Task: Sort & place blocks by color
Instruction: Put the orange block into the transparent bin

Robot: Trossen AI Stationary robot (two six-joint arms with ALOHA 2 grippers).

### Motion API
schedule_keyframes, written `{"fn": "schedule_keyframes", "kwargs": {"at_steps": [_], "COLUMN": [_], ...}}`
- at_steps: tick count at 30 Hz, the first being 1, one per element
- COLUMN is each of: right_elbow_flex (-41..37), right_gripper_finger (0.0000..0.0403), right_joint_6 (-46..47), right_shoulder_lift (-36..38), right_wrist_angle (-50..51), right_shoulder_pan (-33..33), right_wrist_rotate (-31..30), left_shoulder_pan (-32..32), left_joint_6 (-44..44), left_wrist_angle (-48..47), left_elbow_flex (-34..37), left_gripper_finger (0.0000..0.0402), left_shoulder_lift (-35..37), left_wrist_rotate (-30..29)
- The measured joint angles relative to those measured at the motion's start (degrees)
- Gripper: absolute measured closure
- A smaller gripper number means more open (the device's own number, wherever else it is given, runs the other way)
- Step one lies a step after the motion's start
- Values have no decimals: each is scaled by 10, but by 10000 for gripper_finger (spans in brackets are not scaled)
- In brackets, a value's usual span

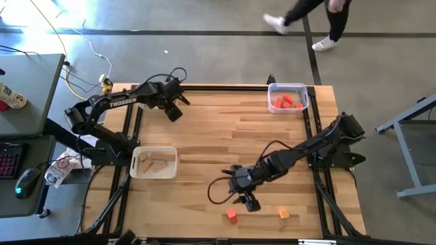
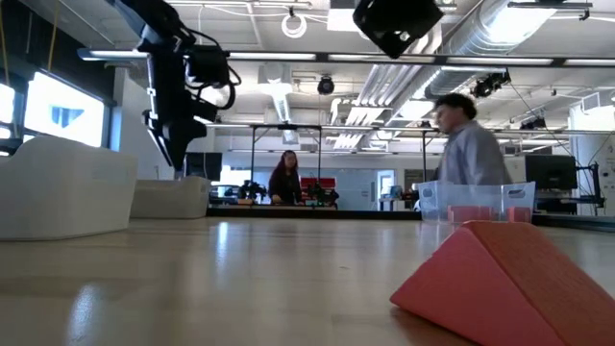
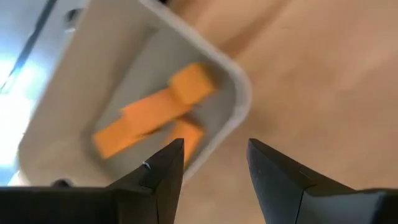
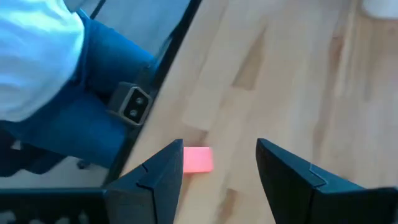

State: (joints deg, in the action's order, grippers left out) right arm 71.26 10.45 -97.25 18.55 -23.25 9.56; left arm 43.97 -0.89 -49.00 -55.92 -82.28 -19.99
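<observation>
My right gripper (image 1: pixel 248 202) is open and hangs well above the table near its near edge. It is still well above and a little short of a red block (image 1: pixel 232 216) lying flat on the wood. In the right wrist view this red block (image 4: pixel 198 159) shows ahead of my right gripper (image 4: pixel 217 165), beside one finger. In the low view it is the big red wedge (image 2: pixel 509 284). An orange block (image 1: pixel 284 214) lies to its right. My left gripper (image 1: pixel 174 110) is open near the far left. In its wrist view my left gripper (image 3: pixel 211 158) hangs over the corner of a pale bin (image 3: pixel 239 93) holding orange blocks (image 3: pixel 155 115).
A clear bin (image 1: pixel 270 102) with red blocks (image 1: pixel 286 101) stands at the far right. A pale bin (image 1: pixel 134 163) with plain wood blocks sits at the left. The table's near edge and frame (image 4: pixel 134 102) lie close to the red block, with a person (image 4: pixel 56 93) beyond. People (image 2: pixel 471 144) are in the room.
</observation>
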Motion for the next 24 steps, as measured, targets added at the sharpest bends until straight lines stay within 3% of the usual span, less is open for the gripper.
{"fn": "schedule_keyframes", "kwargs": {"at_steps": [11, 24], "right_elbow_flex": [0, 16], "right_gripper_finger": [215, 215], "right_joint_6": [187, 287], "right_shoulder_lift": [0, -1], "right_wrist_angle": [-33, -97], "right_shoulder_pan": [-51, -80], "right_wrist_rotate": [-44, -106], "left_shoulder_pan": [-145, -292], "left_joint_6": [-50, -67], "left_wrist_angle": [-6, -10], "left_elbow_flex": [-1, -1], "left_gripper_finger": [239, 240], "left_shoulder_lift": [0, 0], "left_wrist_rotate": [65, 78]}}
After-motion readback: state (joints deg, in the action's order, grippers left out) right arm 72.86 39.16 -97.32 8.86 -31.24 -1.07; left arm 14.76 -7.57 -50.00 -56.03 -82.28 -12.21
